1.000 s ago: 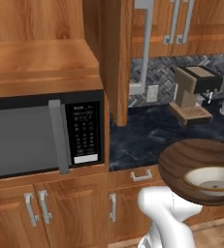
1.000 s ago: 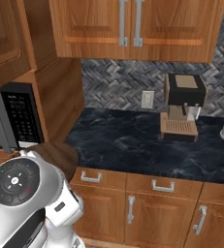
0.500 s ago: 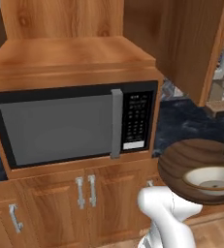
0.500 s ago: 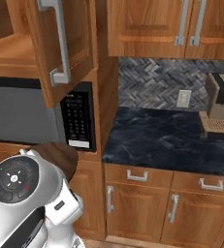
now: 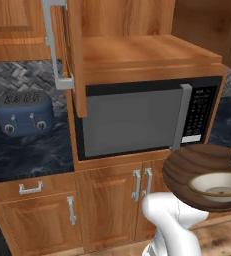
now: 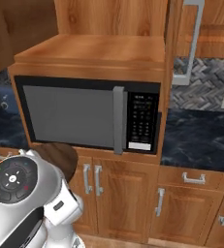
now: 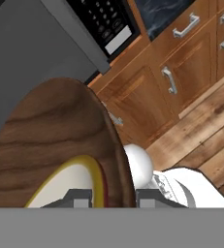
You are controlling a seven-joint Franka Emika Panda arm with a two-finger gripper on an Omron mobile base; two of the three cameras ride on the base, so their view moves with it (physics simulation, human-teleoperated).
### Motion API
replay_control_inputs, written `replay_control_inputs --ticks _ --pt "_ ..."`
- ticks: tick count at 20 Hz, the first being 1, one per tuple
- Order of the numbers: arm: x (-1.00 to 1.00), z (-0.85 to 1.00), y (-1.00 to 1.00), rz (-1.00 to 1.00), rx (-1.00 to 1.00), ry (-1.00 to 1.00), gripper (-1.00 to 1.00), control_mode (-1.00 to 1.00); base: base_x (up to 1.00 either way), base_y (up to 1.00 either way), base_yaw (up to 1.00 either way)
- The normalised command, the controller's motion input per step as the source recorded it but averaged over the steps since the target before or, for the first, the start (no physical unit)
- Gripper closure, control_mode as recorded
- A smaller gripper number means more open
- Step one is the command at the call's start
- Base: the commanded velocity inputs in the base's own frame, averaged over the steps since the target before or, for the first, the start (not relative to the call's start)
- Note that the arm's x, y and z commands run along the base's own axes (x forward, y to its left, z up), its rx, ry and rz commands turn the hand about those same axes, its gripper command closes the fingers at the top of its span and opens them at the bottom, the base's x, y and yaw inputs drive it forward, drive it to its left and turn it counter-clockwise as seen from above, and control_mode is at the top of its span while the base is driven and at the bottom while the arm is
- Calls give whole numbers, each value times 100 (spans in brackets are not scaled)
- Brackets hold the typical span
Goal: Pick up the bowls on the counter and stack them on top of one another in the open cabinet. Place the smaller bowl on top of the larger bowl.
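- Two bowls: a wooden larger bowl (image 5: 192,170) carrying one cream smaller bowl (image 5: 218,183) inside, both mouth-up, level.
- Gripper (image 7: 106,197) jaws narrow, clamping the larger bowl's rim.
- Held near the microwave (image 5: 137,120), below the open cabinet (image 5: 137,52).

The wide dark wooden bowl (image 7: 55,140) takes up the left and centre of the frame, its rim clamped between the two fingers (image 7: 79,197) at the bottom edge. The cream-white bowl (image 7: 65,186) sits inside it. The microwave (image 7: 36,43) fills the upper left, its keypad (image 7: 101,17) at top centre. Wooden cabinet doors (image 7: 147,97) and plank floor (image 7: 200,140) lie to the right.
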Motion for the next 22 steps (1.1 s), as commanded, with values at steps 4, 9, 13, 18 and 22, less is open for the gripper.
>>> replay_control_inputs --ticks 4,9,13,18,22 --pt "0 0 0 0 0 0 100 100 -2 20 0" --pt "0 0 0 0 0 0 100 100 23 8 -2" --pt "0 0 0 0 0 0 100 100 64 31 -7" --pt "0 0 0 0 0 0 100 100 57 39 -8" --pt "-1 0 0 0 0 0 100 -100 12 16 -3"
